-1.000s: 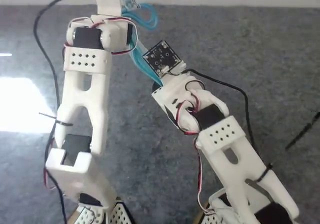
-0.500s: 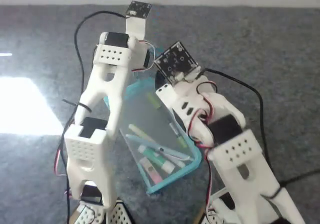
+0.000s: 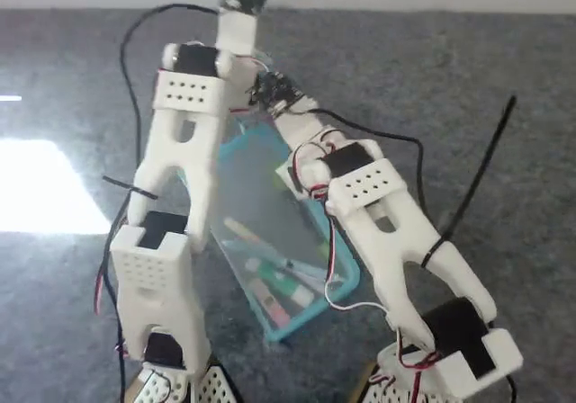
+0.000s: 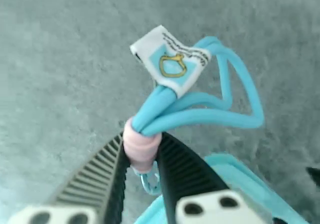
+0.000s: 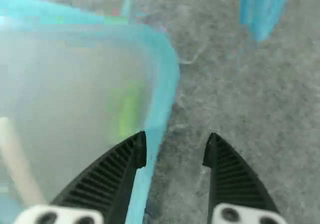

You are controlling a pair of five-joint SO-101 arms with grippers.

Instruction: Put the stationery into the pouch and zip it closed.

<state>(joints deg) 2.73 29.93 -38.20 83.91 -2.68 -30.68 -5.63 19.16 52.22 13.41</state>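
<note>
Tilted slightly more upright than half a second ago, the left gripper (image 4: 141, 140) is clamped on the pink bead (image 4: 140, 153) of a glossy turquoise cord loop (image 4: 220, 109) bearing a white fabric tag (image 4: 172, 59). The pouch (image 3: 270, 210), frosted plastic edged in turquoise, sits between the arms on grey felt (image 3: 504, 79), with the stationery (image 3: 279, 282) already inside. The right gripper (image 5: 175, 143), now stretched farther forward, holds its ribbed jaws apart at the pouch's rim. Packing looks done; how far the zip has run cannot be told.
</note>
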